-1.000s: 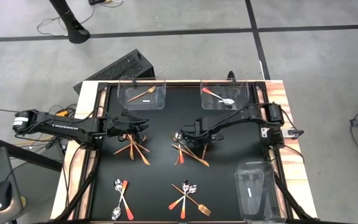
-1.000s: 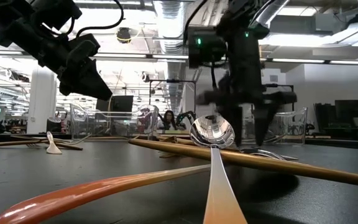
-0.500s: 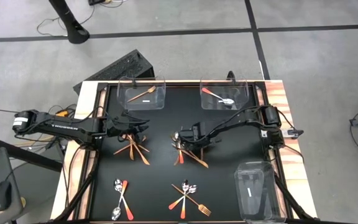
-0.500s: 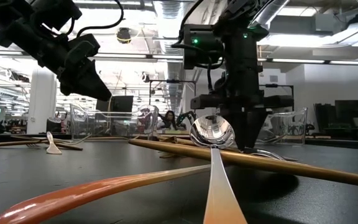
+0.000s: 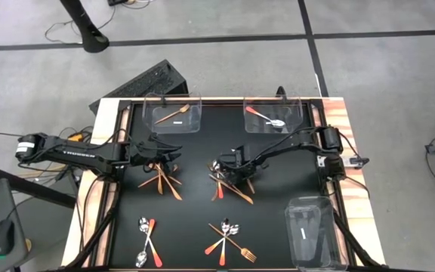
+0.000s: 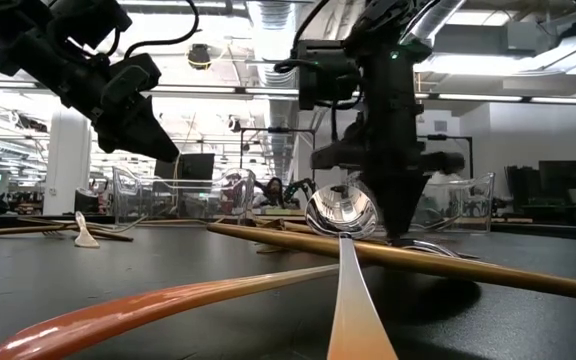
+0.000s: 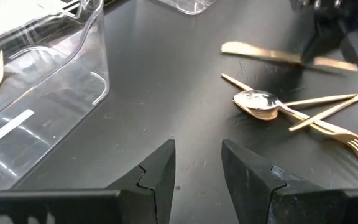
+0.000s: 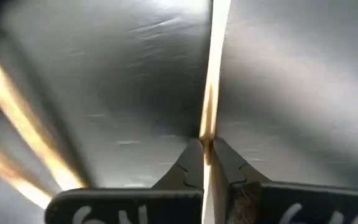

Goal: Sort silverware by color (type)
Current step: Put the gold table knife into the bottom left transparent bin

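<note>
The spoon bowl [image 6: 341, 212] is shiny silver metal like a mirror, its handle [image 6: 168, 300] smooth glossy orange, and beside it the table [image 6: 528, 320] looks dull black

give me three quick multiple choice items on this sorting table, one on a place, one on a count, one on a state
1. Where is the right gripper?
A. over the centre pile
B. in a far bin
C. off the table

2. How many clear bins hold a utensil?
A. none
B. two
C. three

3. The right gripper's fingers are
A. wide open
B. hidden
C. shut on a gold utensil

Answers: 1 A, the high view shows it there. 2 B, the fork bin and the spoon bin; the near bin shows none. 3 C, the right wrist view shows them pinching it.
</note>
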